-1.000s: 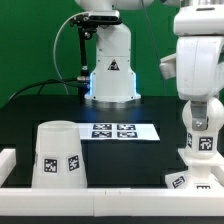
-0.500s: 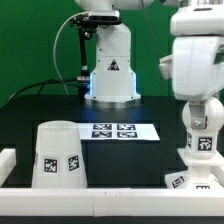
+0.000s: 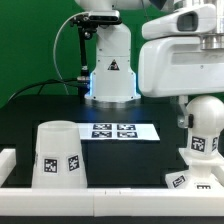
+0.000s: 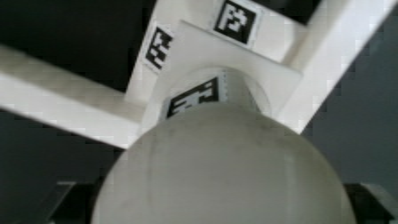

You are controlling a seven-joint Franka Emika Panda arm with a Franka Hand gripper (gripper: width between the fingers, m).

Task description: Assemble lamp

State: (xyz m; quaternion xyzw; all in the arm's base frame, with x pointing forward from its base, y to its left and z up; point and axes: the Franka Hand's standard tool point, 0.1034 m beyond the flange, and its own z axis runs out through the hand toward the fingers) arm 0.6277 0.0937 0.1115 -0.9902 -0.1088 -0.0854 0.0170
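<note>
The white rounded bulb [image 3: 205,133] stands upright at the exterior view's right, its neck down on the blocky base [image 3: 183,181], which shows a tag at the front edge. My gripper [image 3: 200,106] comes down onto the bulb from above and is shut on it. In the wrist view the bulb [image 4: 217,160] fills the space between my dark fingers [image 4: 71,200], with my gripper [image 4: 217,205] closed round its wide part. Its tagged neck meets the base [image 4: 231,40] beyond. The large tapered shade [image 3: 58,155] stands mouth down at the front left, apart from my gripper.
The marker board [image 3: 118,130] lies flat mid-table. The arm's own pedestal [image 3: 110,70] stands behind it with a black cable on its left. A white rail [image 3: 20,190] runs along the front edge and left corner.
My hand has turned about its vertical axis over the bulb: its broad white body now spans the top right. The bulb, base and shade stay in place.
</note>
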